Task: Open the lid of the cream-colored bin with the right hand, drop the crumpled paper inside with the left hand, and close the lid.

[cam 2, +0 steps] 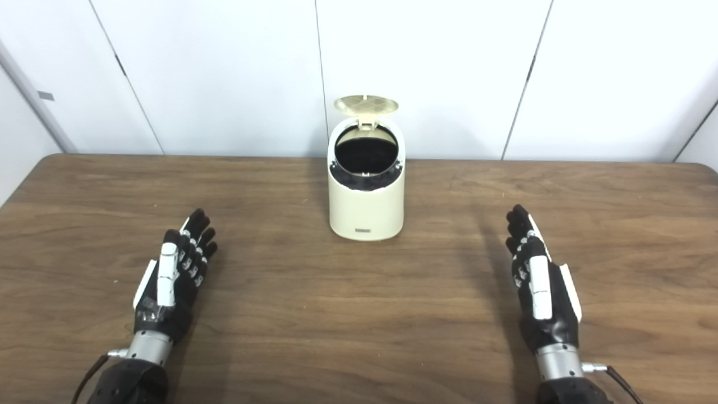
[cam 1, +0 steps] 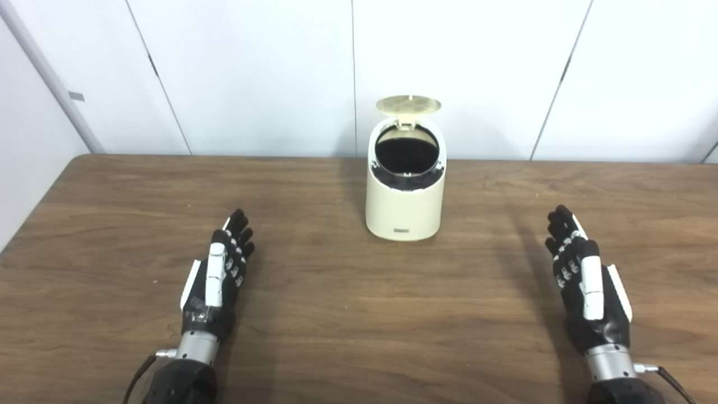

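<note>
The cream-colored bin (cam 1: 403, 207) stands upright at the far middle of the wooden table (cam 1: 336, 314). Its round lid (cam 1: 408, 104) is tipped up at the back, and the dark inside shows through the opening. My left hand (cam 1: 216, 275) rests low over the table at the near left, fingers stretched out, holding nothing. At the near right my right hand (cam 1: 583, 278) lies the same way, open and empty. Both hands are well short of the bin. No crumpled paper shows in either view.
White wall panels (cam 1: 252, 73) rise right behind the table's far edge. Thin cables (cam 1: 140, 373) trail from both wrists at the bottom edge.
</note>
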